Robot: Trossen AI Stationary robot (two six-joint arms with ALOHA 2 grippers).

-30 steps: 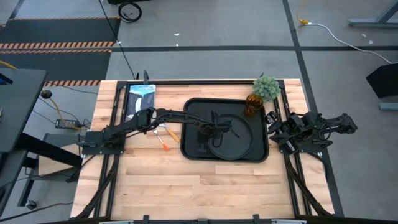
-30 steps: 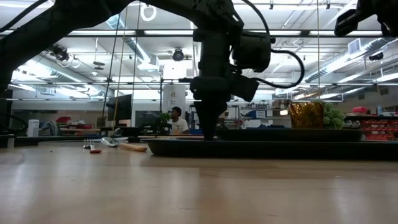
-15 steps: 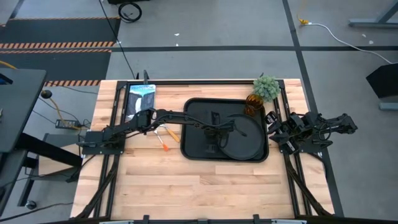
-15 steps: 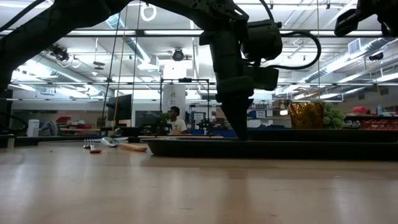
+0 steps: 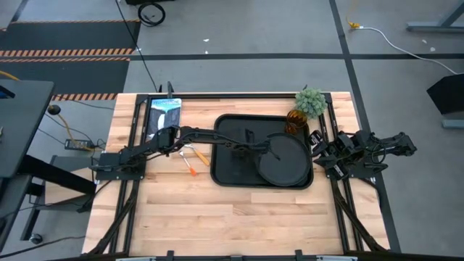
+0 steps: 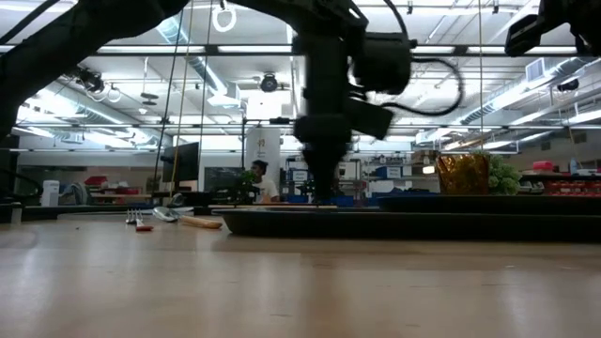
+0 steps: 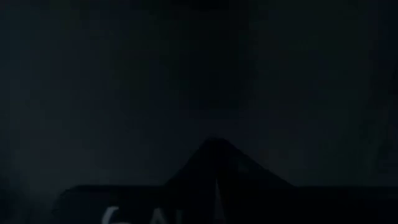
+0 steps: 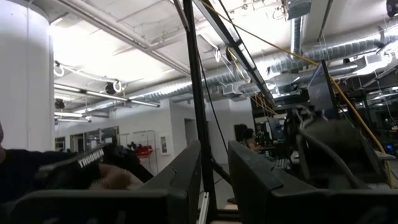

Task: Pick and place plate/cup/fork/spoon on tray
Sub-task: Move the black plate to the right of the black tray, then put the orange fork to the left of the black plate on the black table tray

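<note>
The round black plate [image 5: 284, 160] lies in the right half of the black tray [image 5: 225, 174]. My left gripper [image 5: 255, 148] is shut and stands low over the tray at the plate's left rim; it also shows in the low view [image 6: 324, 192]. The amber cup [image 5: 293, 121] stands upright at the tray's far right corner, next to the green plant. The fork and the spoon [image 5: 191, 156], with orange handles, lie on the table left of the tray. My right gripper [image 5: 320, 147] is open and empty at the table's right edge. My left gripper's shut fingers [image 7: 214, 162] point down at the dark surface by the plate's left rim [image 5: 261, 154]. I cannot tell whether they touch the plate or the tray.
A small green plant [image 5: 310, 101] stands at the far right corner. A flat printed card [image 5: 164, 114] lies at the far left. Bare wood [image 5: 232, 217] runs along the near side of the table. A person shows far off in the room [image 6: 268, 183].
My left gripper has swung toward the table's right edge over the tray, tipping as it went, then come back left and upright. The plate has slid along the tray toward its right side and now lies flat there.
</note>
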